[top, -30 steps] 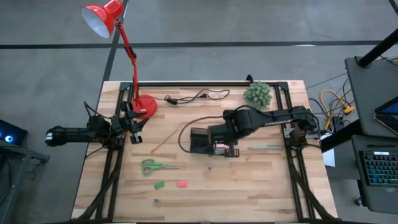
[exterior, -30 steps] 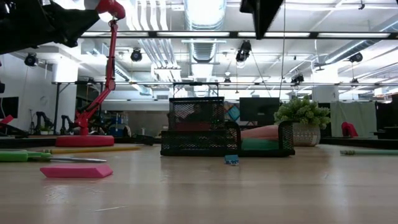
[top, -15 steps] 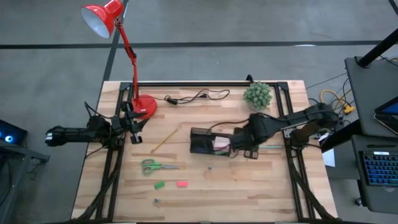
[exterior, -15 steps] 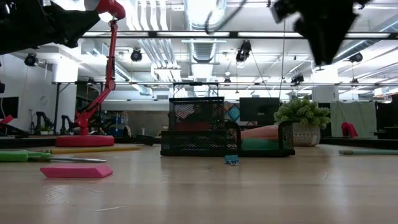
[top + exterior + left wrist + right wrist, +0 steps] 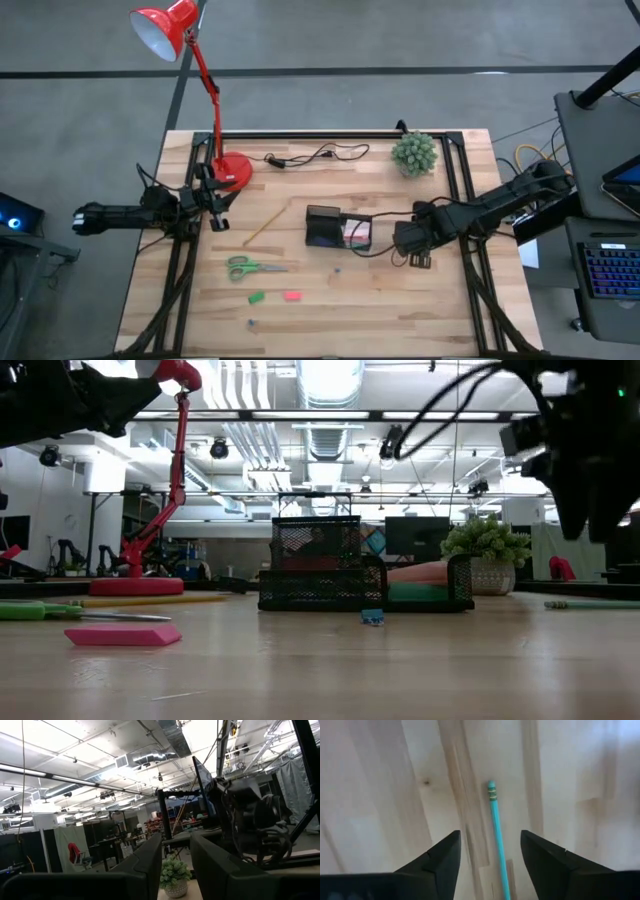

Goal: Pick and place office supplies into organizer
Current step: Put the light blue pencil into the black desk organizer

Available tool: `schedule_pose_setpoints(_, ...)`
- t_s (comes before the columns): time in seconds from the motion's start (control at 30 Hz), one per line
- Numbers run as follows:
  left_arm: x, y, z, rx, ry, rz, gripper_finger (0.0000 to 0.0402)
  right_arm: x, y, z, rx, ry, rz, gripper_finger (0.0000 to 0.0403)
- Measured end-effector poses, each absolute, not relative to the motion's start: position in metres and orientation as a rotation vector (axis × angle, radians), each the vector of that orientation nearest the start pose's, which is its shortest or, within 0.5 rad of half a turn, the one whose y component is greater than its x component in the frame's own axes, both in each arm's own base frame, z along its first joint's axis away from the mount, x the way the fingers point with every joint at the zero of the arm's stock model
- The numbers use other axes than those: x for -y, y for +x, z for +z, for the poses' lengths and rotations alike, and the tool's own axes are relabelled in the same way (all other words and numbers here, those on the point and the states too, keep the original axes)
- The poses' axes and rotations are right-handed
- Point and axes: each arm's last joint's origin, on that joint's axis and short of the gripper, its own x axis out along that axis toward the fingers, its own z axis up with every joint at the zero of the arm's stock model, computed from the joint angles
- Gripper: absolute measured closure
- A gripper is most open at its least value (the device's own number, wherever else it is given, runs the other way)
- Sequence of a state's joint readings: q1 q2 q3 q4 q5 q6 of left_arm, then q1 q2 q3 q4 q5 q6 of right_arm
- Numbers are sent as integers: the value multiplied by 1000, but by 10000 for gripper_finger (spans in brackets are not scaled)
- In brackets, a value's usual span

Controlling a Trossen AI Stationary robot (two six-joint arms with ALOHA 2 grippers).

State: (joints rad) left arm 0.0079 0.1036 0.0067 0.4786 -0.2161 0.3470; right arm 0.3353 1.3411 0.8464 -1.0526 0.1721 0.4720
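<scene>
Right hand (image 5: 490,852) above the table, 2 fingers apart; left hand (image 5: 215,208) at the table's left edge

Four cameras: one overhead, one at table height, one on each wrist.

You look straight down on the whole table (image 5: 400,290) from above; the low view faces level across it into the room, sharing the organizer (image 5: 338,228) (image 5: 340,575) and plant (image 5: 414,153) (image 5: 487,550). Your left wrist camera looks out level, also catching the plant (image 5: 174,874); your right wrist camera looks down, close on the teal pen (image 5: 498,827).
</scene>
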Motion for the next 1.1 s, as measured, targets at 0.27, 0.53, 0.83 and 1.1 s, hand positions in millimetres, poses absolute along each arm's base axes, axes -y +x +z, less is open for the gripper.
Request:
schedule_pose_setpoints(0.27,-7,96,203,338,302,285,313,-61,194,169,-1431,-95,-126,223)
schedule_pose_setpoints(0.53,-7,96,203,341,302,286,313,-45,198,163,-1435,-62,-172,247)
schedule_pose_setpoints(0.83,-7,96,203,340,302,285,313,-34,207,163,-1397,-74,-77,257)
schedule_pose_setpoints(1.1,-7,96,203,339,302,285,313,-32,206,154,-1430,-77,-80,245)
